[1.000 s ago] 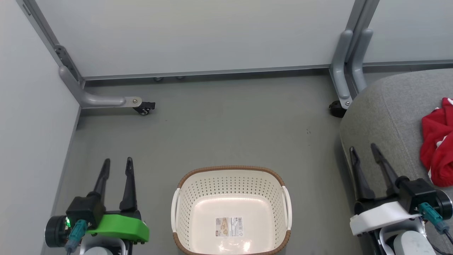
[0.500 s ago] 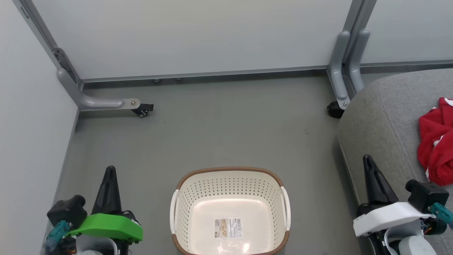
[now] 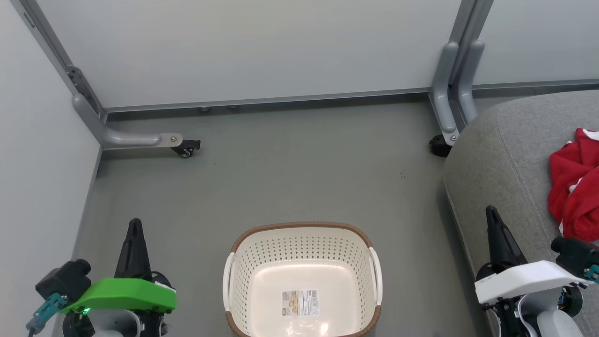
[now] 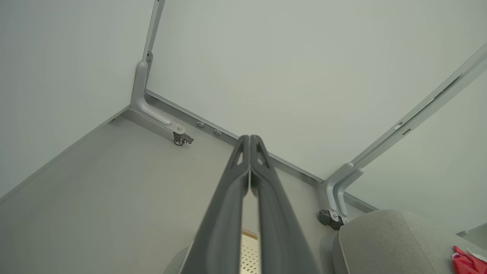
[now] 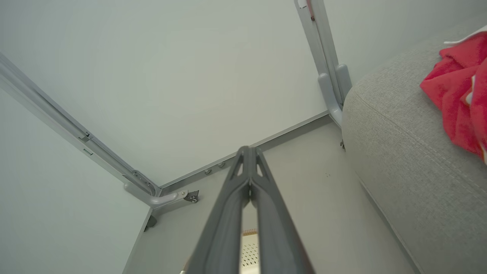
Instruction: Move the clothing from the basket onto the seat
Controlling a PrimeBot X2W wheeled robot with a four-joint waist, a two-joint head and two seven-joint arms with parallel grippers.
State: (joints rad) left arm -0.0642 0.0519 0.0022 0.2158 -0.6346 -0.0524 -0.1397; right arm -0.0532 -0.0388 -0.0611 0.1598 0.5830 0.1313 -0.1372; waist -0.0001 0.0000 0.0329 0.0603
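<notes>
- While both arms sit low at the bottom corners of the head view, the basket (image 3: 302, 226), cream with a brown rim, stands on the grey floor (image 3: 290, 173) between them, at the bottom centre.
- Its glossy base is in plain sight, with a paper label (image 3: 295, 303) on it.
- The clothing (image 3: 573, 187), a crumpled bright red heap with small white patches, lies on the seat (image 3: 505, 164) at the right edge, well apart from the basket.
- The seat is a large grey fabric cushion with a rounded corner and a seam line.
- The left gripper (image 3: 135, 223), under a green cover, is closed: its two dark fingers meet in a single point above the floor, gripping nothing.
- The right gripper (image 3: 491, 210), under a white cover, is likewise closed and grips nothing; its tip is seen against the side of the seat that faces the basket.
- Pale partition panels (image 3: 257, 47) on grey metal legs, one with a black castor (image 3: 186, 147), stand behind.
</notes>
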